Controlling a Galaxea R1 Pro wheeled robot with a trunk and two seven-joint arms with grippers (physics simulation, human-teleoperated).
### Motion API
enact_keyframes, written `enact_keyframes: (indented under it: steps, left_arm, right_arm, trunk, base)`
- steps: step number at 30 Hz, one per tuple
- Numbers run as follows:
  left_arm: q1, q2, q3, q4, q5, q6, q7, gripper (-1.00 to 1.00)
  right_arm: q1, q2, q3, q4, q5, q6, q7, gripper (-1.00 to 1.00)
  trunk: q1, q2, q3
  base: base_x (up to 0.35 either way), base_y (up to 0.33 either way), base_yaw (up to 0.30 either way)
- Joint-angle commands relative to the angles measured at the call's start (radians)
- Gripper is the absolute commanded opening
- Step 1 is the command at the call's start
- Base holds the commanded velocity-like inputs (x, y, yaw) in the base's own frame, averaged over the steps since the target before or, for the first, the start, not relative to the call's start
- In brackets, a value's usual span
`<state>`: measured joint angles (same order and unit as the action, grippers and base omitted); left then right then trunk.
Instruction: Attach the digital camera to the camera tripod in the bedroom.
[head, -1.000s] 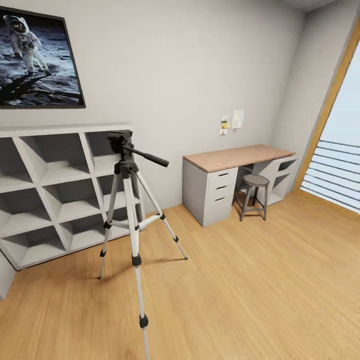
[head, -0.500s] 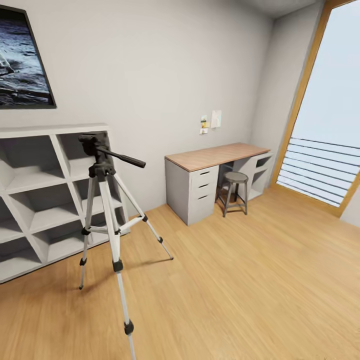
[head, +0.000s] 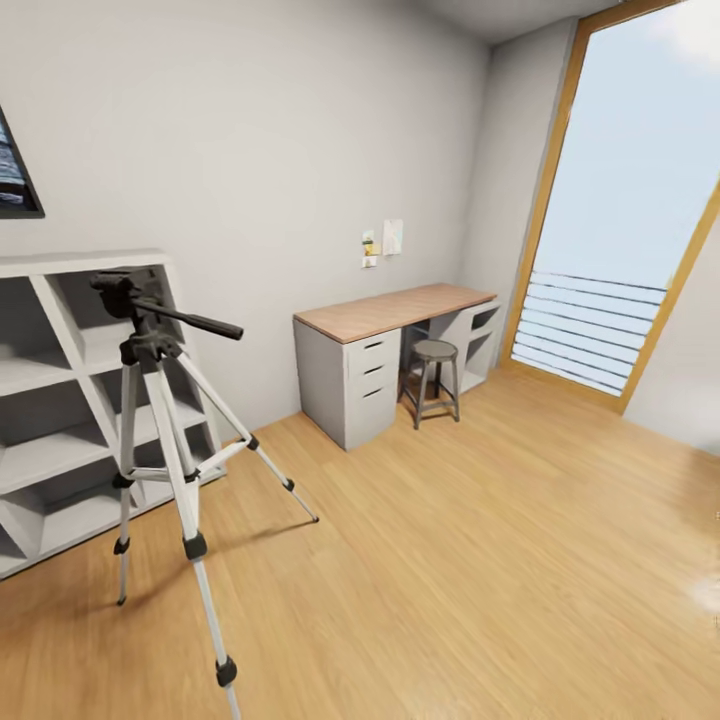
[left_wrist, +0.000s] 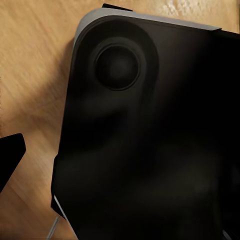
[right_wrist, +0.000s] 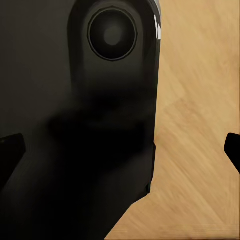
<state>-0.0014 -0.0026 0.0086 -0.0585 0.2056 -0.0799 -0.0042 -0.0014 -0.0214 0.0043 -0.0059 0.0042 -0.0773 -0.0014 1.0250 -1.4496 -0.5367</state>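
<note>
camera tripod (head: 160, 440) stands at 9 o'clock on the wood floor (head: 480, 560), before the white cube shelf (head: 50, 420) | desk (head: 390, 310) at 12 | jaws: cannot tell, both arms

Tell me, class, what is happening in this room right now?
A wheeled robot is looking across a bedroom and handling nothing. The camera tripod stands on the wood floor in front of a white cube shelf, its head bare, with no camera mounted. A desk with a stool sits along the wall beside a tall window. Both wrist views look down at dark robot bodywork over the floor, so the job has not begun.
</note>
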Motion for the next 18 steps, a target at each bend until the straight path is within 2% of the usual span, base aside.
enact_keyframes:
  steps: [1,18]
  left_arm:
    - [0.000,0.000,0.000,0.000,0.006,-0.003,0.000,1.00]
    - [0.000,0.000,0.001,0.000,0.006,-0.003,0.001,1.00]
  right_arm:
    - [0.000,0.000,0.000,0.000,0.000,-0.002,0.000,1.00]
    - [0.000,0.000,0.000,0.000,0.000,-0.002,0.000,1.00]
  trunk:
    - [0.000,0.000,-0.001]
    - [0.000,0.000,-0.001]
  base:
    - [0.000,0.000,-0.243]
    - [0.000,0.000,-0.243]
